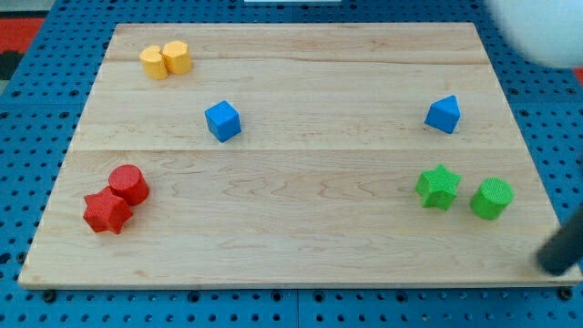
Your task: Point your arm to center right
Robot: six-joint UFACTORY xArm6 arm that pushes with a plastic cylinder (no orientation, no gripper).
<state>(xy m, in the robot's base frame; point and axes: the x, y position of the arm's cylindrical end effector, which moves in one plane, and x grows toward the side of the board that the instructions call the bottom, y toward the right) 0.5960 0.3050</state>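
Note:
My rod enters at the view's lower right, and my tip (550, 266) is moving over the board's lower right corner, below and to the right of the green cylinder (492, 198). A green star (438, 187) sits just left of that cylinder. A blue wedge-shaped block (444, 114) lies above them at the right. A blue cube (222, 120) sits left of centre. Two yellow blocks (165, 60) touch each other at the top left. A red cylinder (128, 184) and a red star (107, 211) touch at the lower left.
The wooden board (291, 228) lies on a blue perforated surface (556, 310). A blurred white shape (537, 27), part of the arm, covers the view's top right corner.

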